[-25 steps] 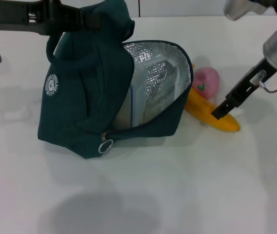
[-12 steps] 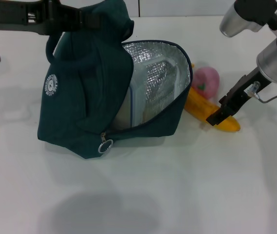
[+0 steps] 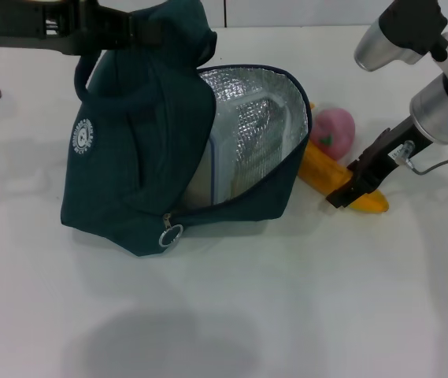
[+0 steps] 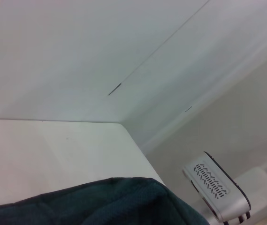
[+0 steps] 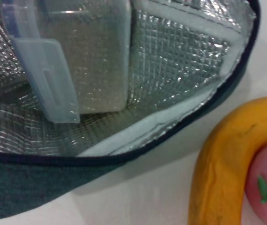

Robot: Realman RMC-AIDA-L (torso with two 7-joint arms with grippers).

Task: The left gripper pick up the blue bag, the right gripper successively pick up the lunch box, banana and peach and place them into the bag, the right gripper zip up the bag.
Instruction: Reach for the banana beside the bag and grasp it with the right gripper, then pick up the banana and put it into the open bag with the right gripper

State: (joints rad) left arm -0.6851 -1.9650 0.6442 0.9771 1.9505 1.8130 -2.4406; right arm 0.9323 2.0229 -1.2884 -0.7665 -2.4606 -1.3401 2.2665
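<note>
- head view: the left gripper is at the far left, its jaws clenched on the top of the blue bag, which sits on the white worktop with its silver-lined mouth open toward the right.
- the lunch box stands inside the bag, pale against the foil lining.
- the banana lies on the worktop just right of the bag's mouth, and the peach sits on its far side, touching it.
- the right gripper is down on the banana's near right part; its jaws are released, not clenched on the fruit.
- right wrist view: shows the lunch box's clip and the foil grid up close, with the banana's curve pressed against the peach, details the head view lacks.
- left wrist view: shows only a fold of the bag's fabric, the worktop's far part, a wall and a vented device.
</note>
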